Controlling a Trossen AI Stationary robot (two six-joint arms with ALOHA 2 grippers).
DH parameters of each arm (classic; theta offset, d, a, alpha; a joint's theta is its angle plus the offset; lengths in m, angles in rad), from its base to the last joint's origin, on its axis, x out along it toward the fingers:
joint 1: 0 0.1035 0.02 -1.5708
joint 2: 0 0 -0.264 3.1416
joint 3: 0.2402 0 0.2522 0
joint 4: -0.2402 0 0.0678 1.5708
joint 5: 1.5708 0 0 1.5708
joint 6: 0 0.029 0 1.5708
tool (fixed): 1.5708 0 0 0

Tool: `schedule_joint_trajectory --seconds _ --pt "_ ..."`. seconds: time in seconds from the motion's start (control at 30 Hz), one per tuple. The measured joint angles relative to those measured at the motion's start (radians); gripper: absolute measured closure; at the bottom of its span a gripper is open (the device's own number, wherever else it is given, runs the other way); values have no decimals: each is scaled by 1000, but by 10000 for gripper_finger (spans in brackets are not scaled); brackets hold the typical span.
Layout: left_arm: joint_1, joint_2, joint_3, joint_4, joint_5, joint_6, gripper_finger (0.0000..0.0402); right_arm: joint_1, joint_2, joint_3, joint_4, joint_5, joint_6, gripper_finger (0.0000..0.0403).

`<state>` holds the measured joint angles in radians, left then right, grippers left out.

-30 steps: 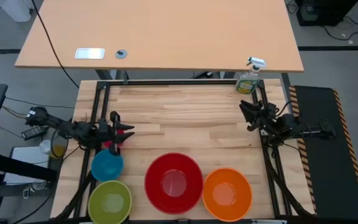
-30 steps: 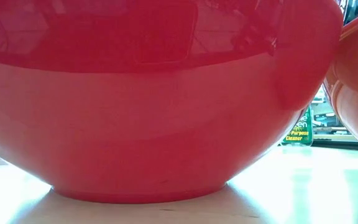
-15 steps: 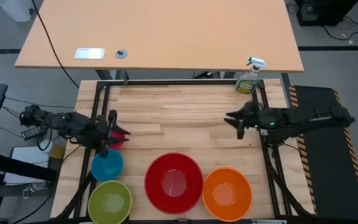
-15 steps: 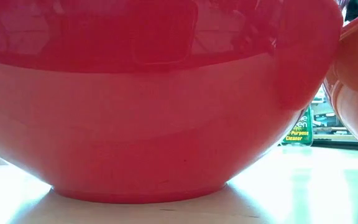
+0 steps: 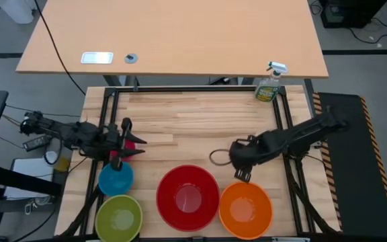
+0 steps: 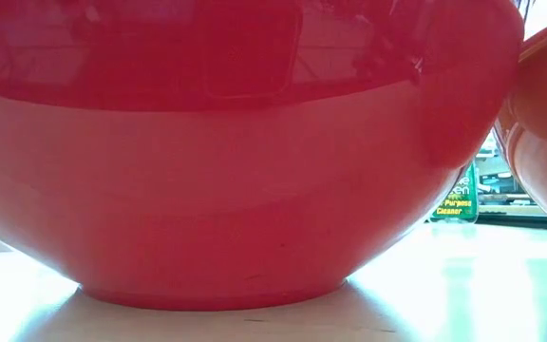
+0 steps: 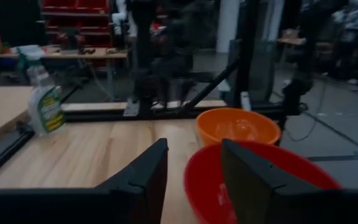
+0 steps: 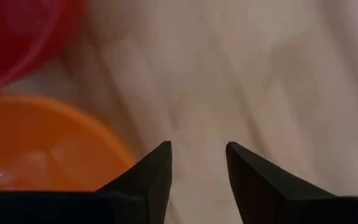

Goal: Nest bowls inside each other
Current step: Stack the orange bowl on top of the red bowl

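Surroundings: green spray bottle (image 5: 269, 86) stood at the counter's (image 5: 193, 121) far right corner, well apart from your bowls.
Obstructions: red bowl (image 5: 187, 197) filled nearly the whole low view, with the orange bowl (image 5: 245, 209) at its edge.
Bowls: you had blue bowl (image 5: 115, 177), yellow-green bowl (image 5: 119, 217), red and orange along the near edge; the pink bowl (image 5: 126, 144) sat beneath the left hand.
Left hand (image 5: 127, 142): fingers apart, above the blue bowl, pink bowl not gripped.
Right hand (image 5: 237, 160): fingers apart and empty, just beyond the orange bowl.
Change: your right arm had swung from the counter's right edge in toward the orange bowl; the left rose a little.
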<state>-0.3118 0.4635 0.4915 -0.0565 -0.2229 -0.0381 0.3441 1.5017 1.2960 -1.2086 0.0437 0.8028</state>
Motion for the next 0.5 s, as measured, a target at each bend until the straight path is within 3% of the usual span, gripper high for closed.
schedule_joint_trajectory --seconds 0.23,0.5 --pt "1 35 0 24 -77 37 207 37 110 46 -94 -202 106 192" --pt "1 34 0 24 -78 49 210 99 154 46 -87 -224 186 116"
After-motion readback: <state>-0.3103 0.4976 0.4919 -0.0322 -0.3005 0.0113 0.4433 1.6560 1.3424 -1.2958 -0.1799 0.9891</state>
